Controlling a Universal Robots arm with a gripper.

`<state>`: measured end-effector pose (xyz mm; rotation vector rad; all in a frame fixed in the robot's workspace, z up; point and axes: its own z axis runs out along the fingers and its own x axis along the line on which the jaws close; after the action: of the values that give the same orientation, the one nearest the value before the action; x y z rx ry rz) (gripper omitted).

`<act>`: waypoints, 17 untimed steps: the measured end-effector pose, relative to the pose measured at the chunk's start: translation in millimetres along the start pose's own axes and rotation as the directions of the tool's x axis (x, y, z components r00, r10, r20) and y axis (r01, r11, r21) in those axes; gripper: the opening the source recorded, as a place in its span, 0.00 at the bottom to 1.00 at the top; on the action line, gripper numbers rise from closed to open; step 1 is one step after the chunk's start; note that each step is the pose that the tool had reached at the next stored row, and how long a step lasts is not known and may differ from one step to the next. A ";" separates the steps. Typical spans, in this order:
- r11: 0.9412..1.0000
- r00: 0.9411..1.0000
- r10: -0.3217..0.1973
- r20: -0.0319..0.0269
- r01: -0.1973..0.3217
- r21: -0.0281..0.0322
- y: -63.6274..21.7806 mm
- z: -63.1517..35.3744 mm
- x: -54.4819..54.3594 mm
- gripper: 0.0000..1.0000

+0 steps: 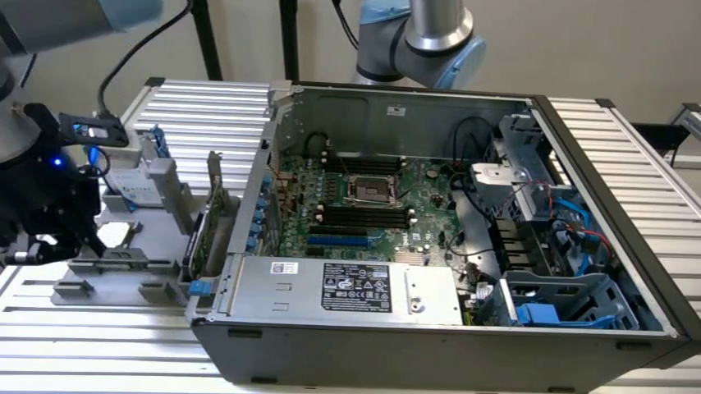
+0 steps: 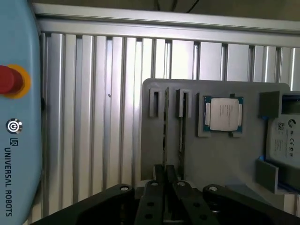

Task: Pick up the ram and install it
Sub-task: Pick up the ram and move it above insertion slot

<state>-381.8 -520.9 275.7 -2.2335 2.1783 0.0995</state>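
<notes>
1. Looking at the exterior view, the arm's big round joint [image 1: 438, 37] sits up high behind the open computer case [image 1: 438, 353].
2. Another fat piece of the arm [image 1: 66, 20] is in the top corner on the exterior view's left.
3. Below it, the black gripper [image 1: 66, 242] points down, low over the grey holder [image 1: 121, 271], which lies on the ribbed metal table [image 1: 110, 345].
4. A small blue light glows on the gripper's body.
5. An upright expansion card [image 1: 208, 238] with a blue tab stands between the holder and the case.
6. Inside the case, the green motherboard [image 1: 362, 205] lies flat with its black slots.
7. In the wrist view, the gripper [image 2: 165, 169] looks straight down at the grey holder [image 2: 220, 164].
8. The ram [image 2: 165, 136] is held on its edge above the holder.
9. The two fingers [image 2: 158, 172] are close together, one on each side of the ram's middle, pinching it.
10. A second thin strip [image 2: 181, 131] sits in the slot just beside it.
11. The square silver processor chip [image 2: 224, 115] rests in its own pocket nearby.
12. A blue control pad [image 2: 18, 140] with a red button [image 2: 7, 79] lies on the table, well apart from the holder.
</notes>
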 end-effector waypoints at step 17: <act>1.000 1.000 0.000 0.000 0.000 0.000 -29.1 -77.1 -18.4 0.14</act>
<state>-350.8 -506.4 352.9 -2.2335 2.1783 0.0994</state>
